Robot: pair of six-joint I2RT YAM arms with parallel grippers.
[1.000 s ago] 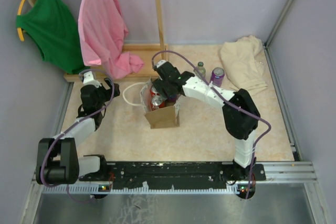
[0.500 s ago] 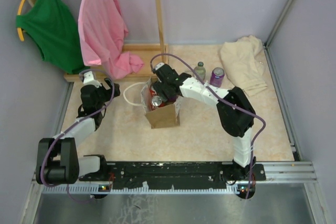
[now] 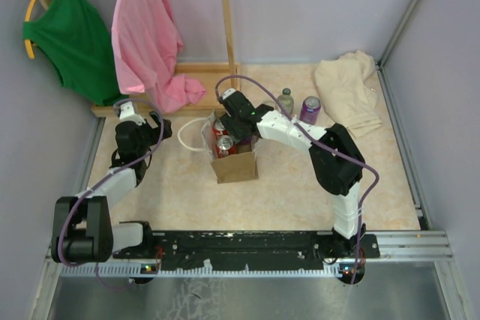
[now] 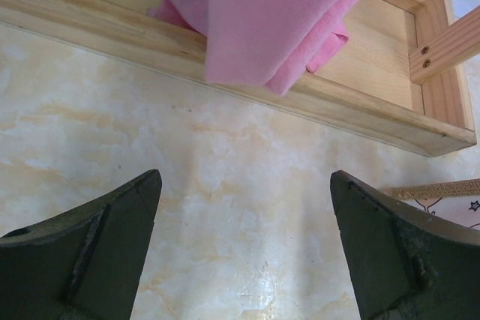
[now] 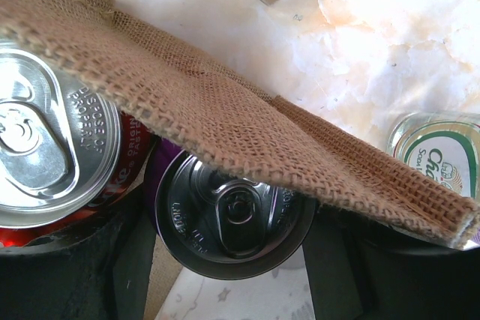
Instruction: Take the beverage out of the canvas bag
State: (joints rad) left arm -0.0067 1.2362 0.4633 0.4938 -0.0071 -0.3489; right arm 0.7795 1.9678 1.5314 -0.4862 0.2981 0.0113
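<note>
Right elbow (image 3: 334,157) swung left; right jaws inside canvas bag (image 3: 236,167), grip unclear; left jaws spread above tabletop (image 3: 300,196).

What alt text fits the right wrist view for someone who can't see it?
Looking straight down, the right end effector straddles a dark purple can inside the canvas bag, whose woven rim crosses the frame diagonally. A red can stands beside it on the left, and a green-labelled bottle shows outside the bag at right.
</note>
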